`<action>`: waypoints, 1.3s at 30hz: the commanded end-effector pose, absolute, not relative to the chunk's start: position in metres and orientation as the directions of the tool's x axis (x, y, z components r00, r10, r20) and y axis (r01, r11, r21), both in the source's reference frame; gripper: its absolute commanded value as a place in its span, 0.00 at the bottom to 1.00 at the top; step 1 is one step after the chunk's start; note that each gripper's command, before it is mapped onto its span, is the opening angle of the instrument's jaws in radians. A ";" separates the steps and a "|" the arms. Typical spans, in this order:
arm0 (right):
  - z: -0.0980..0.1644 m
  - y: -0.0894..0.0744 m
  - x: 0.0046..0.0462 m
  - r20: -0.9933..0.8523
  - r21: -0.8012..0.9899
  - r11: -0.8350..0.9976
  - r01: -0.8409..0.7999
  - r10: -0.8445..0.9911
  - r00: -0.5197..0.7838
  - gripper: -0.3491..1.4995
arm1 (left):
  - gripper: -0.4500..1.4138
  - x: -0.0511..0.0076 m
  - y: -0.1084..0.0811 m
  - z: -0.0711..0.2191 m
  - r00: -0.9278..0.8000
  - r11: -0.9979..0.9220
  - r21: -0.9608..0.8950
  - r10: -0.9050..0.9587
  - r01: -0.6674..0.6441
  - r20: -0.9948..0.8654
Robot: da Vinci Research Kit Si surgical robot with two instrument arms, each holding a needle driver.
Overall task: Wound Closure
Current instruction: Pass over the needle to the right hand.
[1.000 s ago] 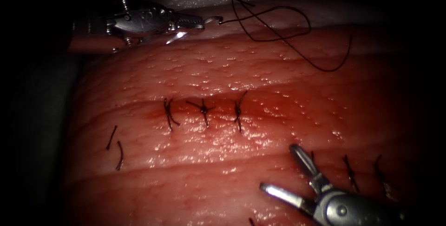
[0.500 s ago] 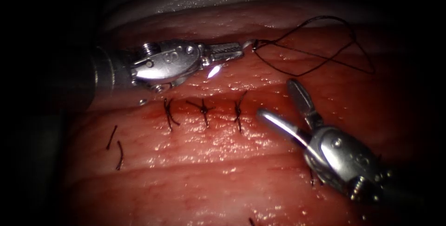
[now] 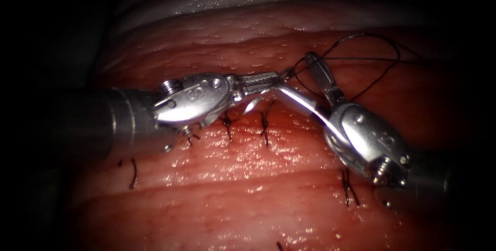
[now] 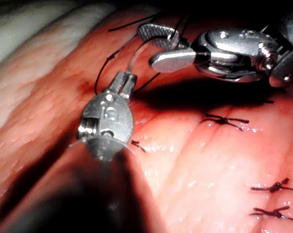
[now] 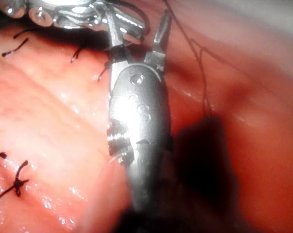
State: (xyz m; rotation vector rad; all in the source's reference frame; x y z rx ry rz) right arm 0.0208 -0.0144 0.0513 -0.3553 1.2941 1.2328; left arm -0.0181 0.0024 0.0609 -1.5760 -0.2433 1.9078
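My left tool (image 3: 276,77) lies over the stitched cut (image 3: 305,119) in the tissue (image 3: 232,194), jaws shut on the curved needle (image 3: 250,106). It grips the needle toward its thread end. The bright point hangs just below the jaws, above the tissue and not in it. My right tool (image 3: 294,73) comes in from the right, jaws open on either side of the needle's thread end at the left tool's tip, holding nothing. Black thread (image 3: 361,49) loops from the needle to the right. From the left wrist, my left tool (image 4: 124,82), the pale needle (image 4: 135,51) and the open right tool (image 4: 154,46) meet.
Knotted stitches (image 3: 265,127) cross the cut under the tools. Another stitch (image 3: 349,186) sits lower right and short cut thread ends (image 3: 133,171) lie lower left. Red fluid wets the cut line. The right wrist view shows my right tool (image 5: 137,19) beside more stitches (image 5: 13,187).
The left tool carried the needle and thread down and right, from the tissue's far edge to the stitched cut. The right tool rose from the lower right, still open, to the needle.
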 end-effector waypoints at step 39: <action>0.052 -0.015 0.0206 -0.837 0.348 0.533 -0.771 0.547 0.001 0.00 | 0.84 -0.0186 0.000 0.057 -0.015 -0.725 -0.612 0.648 -0.316 -0.761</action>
